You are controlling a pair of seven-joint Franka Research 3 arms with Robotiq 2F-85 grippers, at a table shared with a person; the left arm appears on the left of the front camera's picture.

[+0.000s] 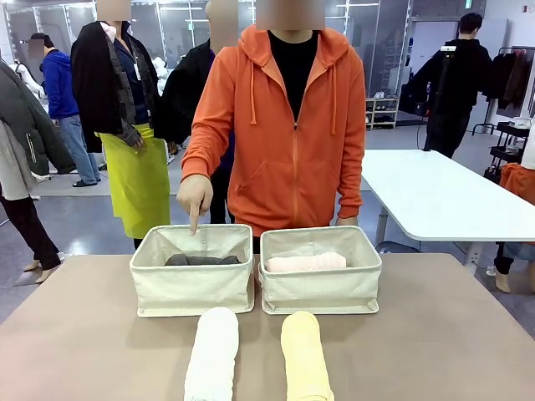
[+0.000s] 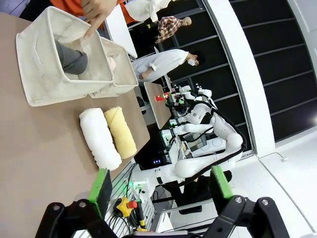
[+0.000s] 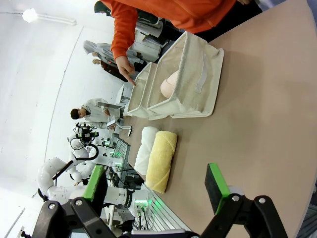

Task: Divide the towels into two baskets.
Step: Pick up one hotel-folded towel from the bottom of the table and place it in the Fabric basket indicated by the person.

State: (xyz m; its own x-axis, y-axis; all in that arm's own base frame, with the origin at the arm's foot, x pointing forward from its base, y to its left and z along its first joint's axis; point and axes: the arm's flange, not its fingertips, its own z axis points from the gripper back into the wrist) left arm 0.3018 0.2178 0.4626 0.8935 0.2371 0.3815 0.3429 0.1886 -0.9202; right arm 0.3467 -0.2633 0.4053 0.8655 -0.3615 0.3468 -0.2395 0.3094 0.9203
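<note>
Left pincer [image 2: 161, 191] is hanging released at the bottom of its wrist view, gripping nothing. Right pincer [image 3: 156, 187] is gaping the same way, also empty. Beyond them, in the front view, white towel [image 1: 211, 355] and pale yellow towel [image 1: 305, 355] are lying side by side on the table [image 1: 84, 334] at lower centre of frame. They're slightly apart, rolled ends pointing toward the baskets. Farther up, left basket [image 1: 192, 291] is holding the dark grey towel [image 1: 201, 260]. Right basket [image 1: 322, 292], just beside it, is holding the pink towel [image 1: 306, 262]. Person's hand [image 1: 194, 196] is pointing a finger down into the left basket. Judging by this, task is approx half done: 2 towels in, 2 waiting, prob one more per basket.
</note>
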